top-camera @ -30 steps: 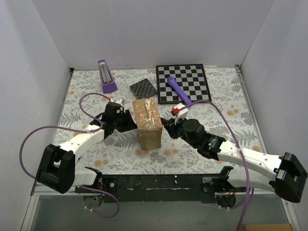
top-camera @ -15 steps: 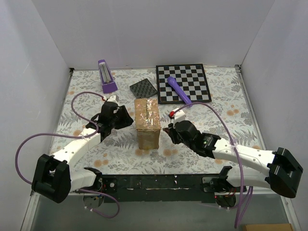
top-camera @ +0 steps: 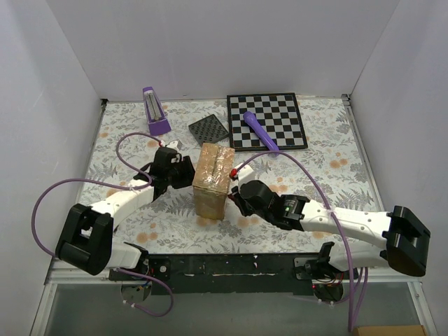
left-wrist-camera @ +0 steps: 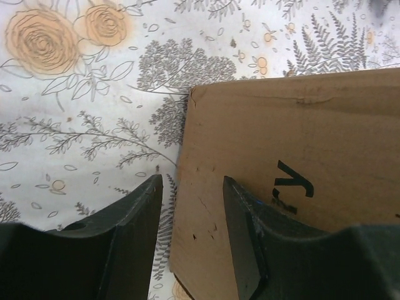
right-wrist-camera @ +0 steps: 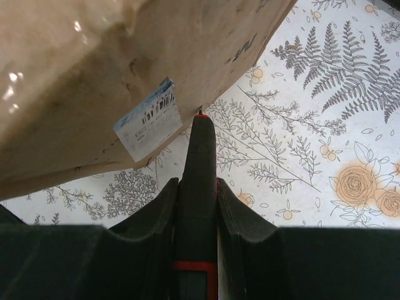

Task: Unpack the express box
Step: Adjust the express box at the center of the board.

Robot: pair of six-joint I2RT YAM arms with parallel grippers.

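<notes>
The express box [top-camera: 212,179], a brown carton with glossy tape on top, stands tilted and turned near the middle of the table. My left gripper [top-camera: 187,172] is against its left side. In the left wrist view the left gripper [left-wrist-camera: 192,181] is open, and the box's edge [left-wrist-camera: 187,206] runs through the gap between its fingers. My right gripper [top-camera: 237,191] is at the box's right side. It [right-wrist-camera: 197,182] is shut on a black tool with a red band [right-wrist-camera: 197,162]. The tool's tip sits just beside the box's white label [right-wrist-camera: 149,127].
A black-and-white chessboard [top-camera: 280,112] lies at the back right with a purple cylinder [top-camera: 258,131] across it. A black perforated square [top-camera: 208,129] and a purple-and-grey holder [top-camera: 155,110] lie at the back left. White walls enclose the flowered table [top-camera: 329,175].
The box has turned and tipped since a second ago. My left gripper's jaws have widened a little at the box's left side. My right gripper has moved down and toward the front of the table.
</notes>
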